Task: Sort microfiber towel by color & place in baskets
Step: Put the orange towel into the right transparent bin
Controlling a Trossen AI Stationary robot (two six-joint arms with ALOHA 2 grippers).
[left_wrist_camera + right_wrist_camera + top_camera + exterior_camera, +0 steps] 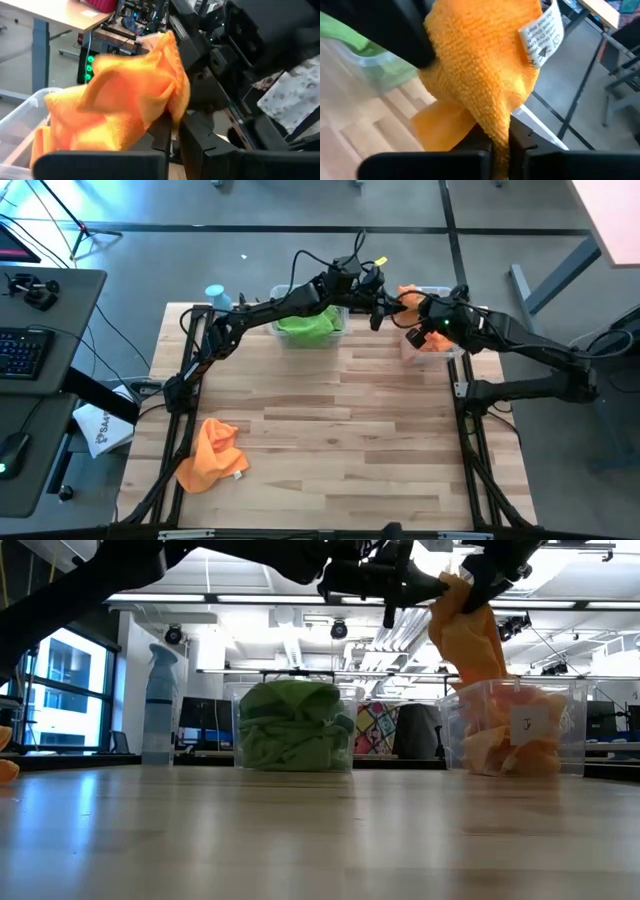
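An orange towel (468,640) hangs above the right basket (574,710), which holds more orange towels. My left gripper (177,137) reaches across from the left and my right gripper (502,147) comes in from the right; both are shut on this towel, close together over the basket's near-left corner. Its white label (544,35) sticks out on top. The left basket (235,705) holds green towels (308,326). Another orange towel (210,454) lies crumpled flat on the table near the front left. My left gripper pinches a bunched fold at the towel's upper part (172,117) between its two fingers, reaching about level from the table's left. The cloth billows loosely away from the fingers, clear of the table. My right gripper pinches a thick fold of the same towel (501,131) between its two fingers, slanting down from the right. The towel bulges above the fingers and hangs slack toward the basket.
A light-blue spray bottle (215,295) stands at the table's far left corner. Both baskets sit along the far edge. The wooden tabletop (340,430) lies bare in the middle and at the front right. A desk with a keyboard (25,350) stands beyond the left edge.
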